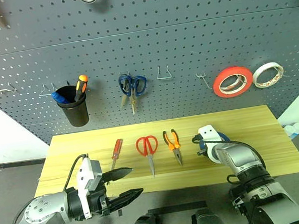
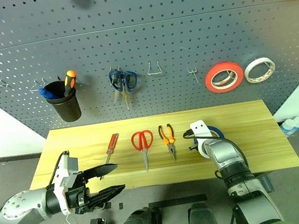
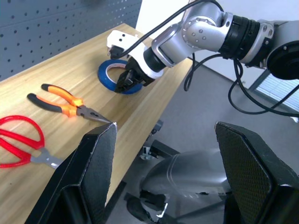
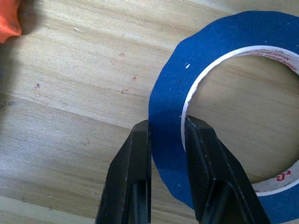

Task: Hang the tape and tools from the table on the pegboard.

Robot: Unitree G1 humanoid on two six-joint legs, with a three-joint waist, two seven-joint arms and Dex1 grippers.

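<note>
Tape (image 4: pixel 224 56), the blue roll, lies flat at the right of the table (image 1: pixel 273 150), its wall pinched between the right gripper's (image 4: pixel 167 128) fingers, one outside the ring and one in the hole. From the left: the left gripper (image 1: pixel 125 184) hangs off the table's near left edge, fingers apart and holding nothing; then the screwdriver (image 1: pixel 116 153), red scissors (image 1: pixel 148 149) and pliers (image 1: pixel 173 144) lie in a row. The pegboard (image 1: pixel 183 39) stands behind.

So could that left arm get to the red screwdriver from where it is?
Probably yes: the left gripper hangs open at the table's near edge, and the red screwdriver lies just beyond it, uncovered.
</note>
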